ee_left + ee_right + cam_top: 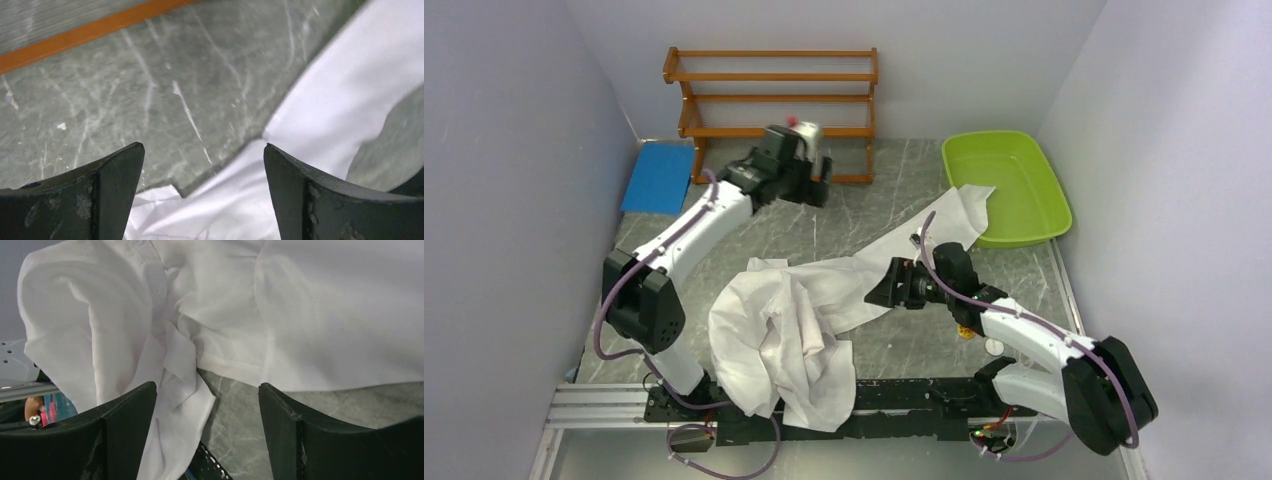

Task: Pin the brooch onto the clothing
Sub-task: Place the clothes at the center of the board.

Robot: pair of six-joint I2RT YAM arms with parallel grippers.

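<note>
1. The left arm is reaching from its base at the near left of the bench (874,205), elbow raised, forearm stretching toward the far side.
2. The left tool (816,170) is hovering at the foot of the wooden rack (774,100). In the left wrist view this tool (204,150) is standing wide open and is gripping nothing; bare bench is showing between its jaws.
3. The right arm is folding in from the near right, forearm pointing left toward the bench centre.
4. The right tool (879,290) is pointing at the shirt (794,320). In the right wrist view this tool (207,387) is standing open with nothing between its jaws; the fabric is lying just beyond the fingertips.
5. The shirt is lying crumpled across the bench centre, its bulk bunching at the near edge and hanging over the front rail, one end draping onto the rim of the green tray (1024,215).
</note>
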